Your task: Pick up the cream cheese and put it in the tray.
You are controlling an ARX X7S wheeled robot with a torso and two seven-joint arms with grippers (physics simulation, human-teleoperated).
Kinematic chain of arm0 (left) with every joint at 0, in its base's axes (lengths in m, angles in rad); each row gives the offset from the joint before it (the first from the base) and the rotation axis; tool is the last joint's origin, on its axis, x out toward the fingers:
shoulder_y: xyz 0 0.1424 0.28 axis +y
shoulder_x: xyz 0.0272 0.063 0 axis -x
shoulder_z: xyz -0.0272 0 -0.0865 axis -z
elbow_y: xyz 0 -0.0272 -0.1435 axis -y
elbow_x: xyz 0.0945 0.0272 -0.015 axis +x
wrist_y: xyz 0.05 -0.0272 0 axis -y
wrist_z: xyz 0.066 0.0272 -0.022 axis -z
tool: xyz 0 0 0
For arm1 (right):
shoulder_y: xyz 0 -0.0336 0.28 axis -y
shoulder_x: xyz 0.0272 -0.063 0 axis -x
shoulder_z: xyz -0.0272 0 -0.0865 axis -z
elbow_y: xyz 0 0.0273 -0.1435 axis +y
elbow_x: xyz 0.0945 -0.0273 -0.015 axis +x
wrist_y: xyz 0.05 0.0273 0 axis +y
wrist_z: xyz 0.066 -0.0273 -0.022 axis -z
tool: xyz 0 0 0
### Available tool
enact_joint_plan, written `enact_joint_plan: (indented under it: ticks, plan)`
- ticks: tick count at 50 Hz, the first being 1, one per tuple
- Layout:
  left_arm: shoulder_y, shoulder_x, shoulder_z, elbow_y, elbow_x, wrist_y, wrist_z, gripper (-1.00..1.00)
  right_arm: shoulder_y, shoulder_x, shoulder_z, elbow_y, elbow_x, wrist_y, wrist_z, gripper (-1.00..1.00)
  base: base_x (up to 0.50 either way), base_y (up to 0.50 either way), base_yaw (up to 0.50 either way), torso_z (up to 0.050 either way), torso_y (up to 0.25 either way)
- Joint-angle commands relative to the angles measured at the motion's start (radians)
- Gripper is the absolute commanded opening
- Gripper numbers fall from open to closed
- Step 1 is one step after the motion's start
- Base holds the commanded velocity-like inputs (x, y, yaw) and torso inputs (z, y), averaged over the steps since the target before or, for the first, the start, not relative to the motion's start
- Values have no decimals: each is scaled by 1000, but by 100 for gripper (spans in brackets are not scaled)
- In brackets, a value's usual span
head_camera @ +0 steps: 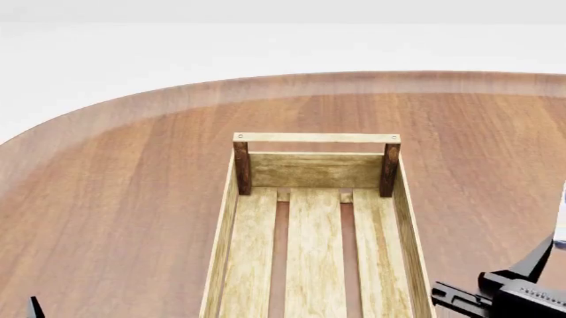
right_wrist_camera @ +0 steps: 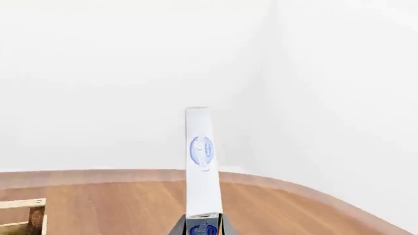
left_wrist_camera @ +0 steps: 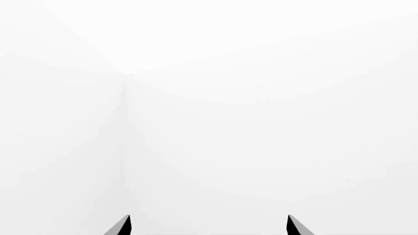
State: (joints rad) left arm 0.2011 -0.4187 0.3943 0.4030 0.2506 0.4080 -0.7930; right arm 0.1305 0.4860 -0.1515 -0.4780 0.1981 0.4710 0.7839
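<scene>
On the rounded wooden desk (head_camera: 115, 192) stands one tray (head_camera: 317, 169), a long crate of pale wood with three floor slats, two dark corner posts at its far end and a rail across them. Its inside holds nothing that the head view shows.

One cream cheese (right_wrist_camera: 201, 164) is in sight, a thin white box with a blue oval logo. It is not in the tray: the right gripper (right_wrist_camera: 202, 226) holds it, the fingers closed against its two faces, the box standing up out of them well above the desk. From the right wrist view a corner of the tray shows off to one side, apart from the box. From the head view the right gripper (head_camera: 508, 291) sits just beside the tray's right wall, near the picture's lower edge, and a white sliver at the right border may be the box, though that is hard to tell.

The left gripper (left_wrist_camera: 209, 226) shows two dark fingertips set wide apart, with nothing between them, facing bare white walls.
</scene>
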Motion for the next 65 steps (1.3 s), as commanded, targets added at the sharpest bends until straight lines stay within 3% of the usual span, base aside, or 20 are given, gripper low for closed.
enact_joint_plan:
  ticks: [1, 19, 42, 65]
  plan:
    - [-2, -3, 1, 1, -4, -3, -1, 100, 179, 24, -99, 29, -24, 107, -99, -100, 0, 0, 0, 0, 0]
    - [-6, -5, 1, -7, -4, 0, -9, 100, 406, 16, -192, 123, 16, 155, -258, -100, 0, 0, 0, 0, 1]
    - [-11, -4, 6, -16, -6, -7, -12, 100, 510, 28, -229, 159, 98, 213, -404, -100, 0, 0, 0, 0, 1]
    - [-20, -3, 17, -23, -9, -19, -8, 100, 498, 7, -71, 141, 394, 211, -570, -100, 0, 0, 0, 0, 0]
